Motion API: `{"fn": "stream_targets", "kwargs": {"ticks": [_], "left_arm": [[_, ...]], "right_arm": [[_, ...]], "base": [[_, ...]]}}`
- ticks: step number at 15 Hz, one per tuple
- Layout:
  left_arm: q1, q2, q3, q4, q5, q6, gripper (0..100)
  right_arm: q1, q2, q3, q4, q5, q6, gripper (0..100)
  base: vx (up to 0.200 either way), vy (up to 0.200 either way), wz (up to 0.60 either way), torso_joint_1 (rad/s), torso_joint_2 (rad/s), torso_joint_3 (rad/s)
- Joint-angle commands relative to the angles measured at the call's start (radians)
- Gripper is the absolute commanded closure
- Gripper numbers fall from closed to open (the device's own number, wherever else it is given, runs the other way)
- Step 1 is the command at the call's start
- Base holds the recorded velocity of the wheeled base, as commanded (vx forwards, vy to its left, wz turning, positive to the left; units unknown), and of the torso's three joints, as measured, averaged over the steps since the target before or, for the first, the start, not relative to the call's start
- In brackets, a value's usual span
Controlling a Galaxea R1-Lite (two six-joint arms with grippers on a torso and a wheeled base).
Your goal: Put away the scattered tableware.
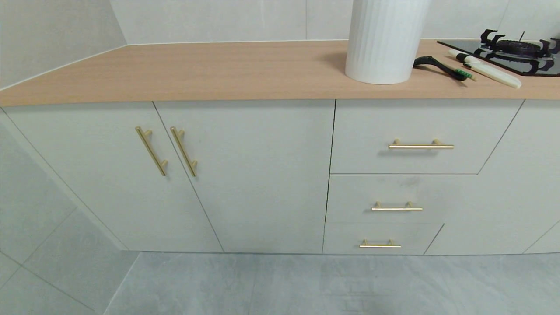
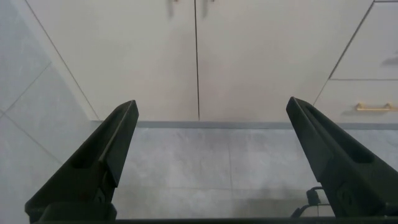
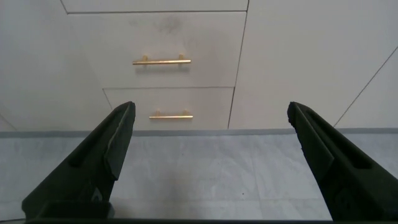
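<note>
On the wooden countertop [image 1: 197, 70] at the right lie a black-handled utensil [image 1: 439, 66] and a cream-coloured knife-like utensil [image 1: 485, 70], side by side next to a tall white ribbed container [image 1: 383, 41]. My left gripper [image 2: 211, 118] is open, low over the grey floor, facing the double cabinet doors [image 2: 199, 56]. My right gripper [image 3: 211, 118] is open too, low near the floor, facing the lower drawers [image 3: 161, 61]. Nothing is between either pair of fingers.
A black gas hob [image 1: 518, 50] sits at the counter's far right. Below the counter are two doors with gold handles [image 1: 168, 151] and three stacked drawers with gold handles [image 1: 421, 145]. Grey tiled floor [image 1: 280, 284] lies in front; a wall [image 1: 52, 35] stands at the left.
</note>
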State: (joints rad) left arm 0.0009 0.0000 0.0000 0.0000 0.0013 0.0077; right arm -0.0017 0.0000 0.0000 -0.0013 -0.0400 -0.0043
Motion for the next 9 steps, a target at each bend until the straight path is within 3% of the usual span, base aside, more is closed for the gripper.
{"fn": "stream_targets", "kwargs": {"ticks": [1, 2, 8, 9], "left_arm": [[0.001, 0.002, -0.002, 0.0, 0.0, 0.0, 0], [0.001, 0.0, 0.0, 0.0, 0.0, 0.0, 0], [0.001, 0.002, 0.0, 0.0, 0.0, -0.005, 0], [0.001, 0.002, 0.0, 0.0, 0.0, -0.005, 0]], "right_arm": [[0.0, 0.0, 0.0, 0.0, 0.0, 0.0, 0], [0.0, 0.0, 0.0, 0.0, -0.001, 0.0, 0], [0.0, 0.002, 0.0, 0.0, -0.001, 0.0, 0], [0.0, 0.002, 0.0, 0.0, -0.001, 0.0, 0]], "base": [[0.2, 0.0, 0.0, -0.002, 0.01, 0.002], [0.2, 0.0, 0.0, 0.002, 0.0, 0.002], [0.0, 0.0, 0.0, 0.0, 0.0, 0.0], [0.2, 0.0, 0.0, 0.007, 0.0, 0.002]]}}
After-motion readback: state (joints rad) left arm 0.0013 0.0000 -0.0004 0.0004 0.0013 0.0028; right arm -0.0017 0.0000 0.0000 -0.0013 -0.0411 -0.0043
